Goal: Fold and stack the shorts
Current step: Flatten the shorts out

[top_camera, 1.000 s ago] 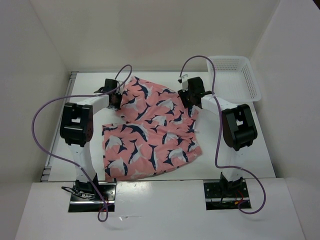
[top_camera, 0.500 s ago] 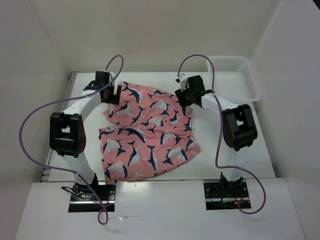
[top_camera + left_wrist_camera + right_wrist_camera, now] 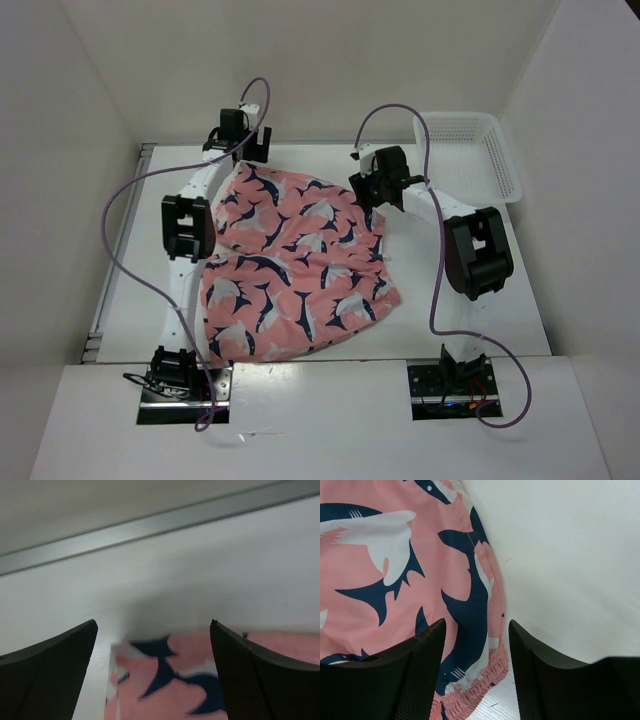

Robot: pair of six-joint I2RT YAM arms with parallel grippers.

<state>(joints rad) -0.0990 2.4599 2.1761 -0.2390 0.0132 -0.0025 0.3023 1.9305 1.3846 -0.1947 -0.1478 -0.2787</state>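
The shorts (image 3: 295,265) lie rumpled across the middle of the counter (image 3: 509,290), with no neat fold showing, so most of the task seems left. The left tool (image 3: 154,630), spread wide, hovers at their far-left corner. The right tool (image 3: 477,625), fingers apart, hovers over their far-right edge, holding nothing.
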